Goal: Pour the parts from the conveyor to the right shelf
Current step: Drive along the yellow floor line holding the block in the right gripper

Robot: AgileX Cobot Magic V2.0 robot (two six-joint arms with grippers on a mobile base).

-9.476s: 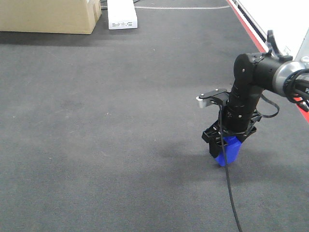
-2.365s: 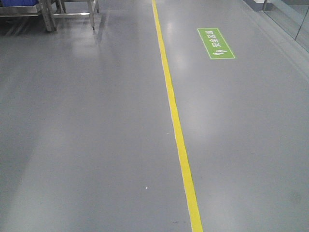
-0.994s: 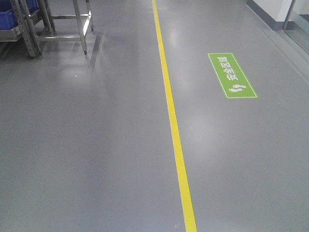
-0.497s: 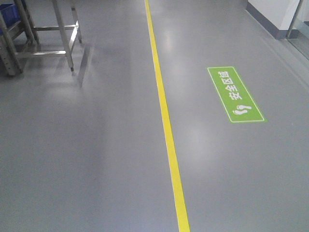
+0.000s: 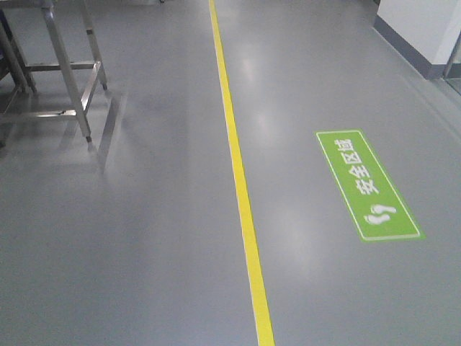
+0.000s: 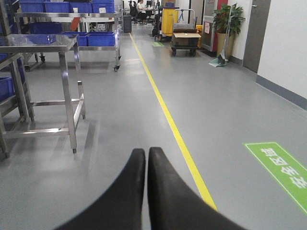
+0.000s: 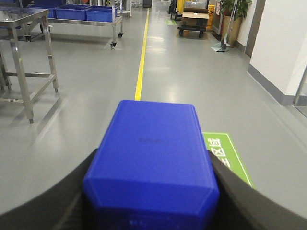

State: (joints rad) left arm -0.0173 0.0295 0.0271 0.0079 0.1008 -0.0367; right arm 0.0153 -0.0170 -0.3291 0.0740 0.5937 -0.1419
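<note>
The part, a bright blue boxy block [image 7: 151, 153], fills the lower middle of the right wrist view. My right gripper [image 7: 152, 165] is shut on it, with a black finger [image 7: 79, 184] on each side. In the left wrist view my left gripper [image 6: 146, 154] is shut, its two black fingers touching with nothing between them. Steel racks with large blue bins [image 6: 98, 39] stand far off at the left. I cannot tell which of them is the right shelf. The conveyor is out of view. Neither arm shows in the front view.
A bare steel-legged table frame [image 5: 68, 72] stands at the left, close by. A yellow line [image 5: 241, 194] runs along the grey floor, with a green floor sign [image 5: 367, 184] to its right. A white wall [image 6: 288, 48] borders the right side. A loaded cart [image 6: 184, 38] and a potted plant [image 6: 228, 19] stand far ahead.
The front view has travelled forward: the green sign and table frame have slid lower and nearer. Much earlier, the right gripper held the blue block over the dark conveyor belt.
</note>
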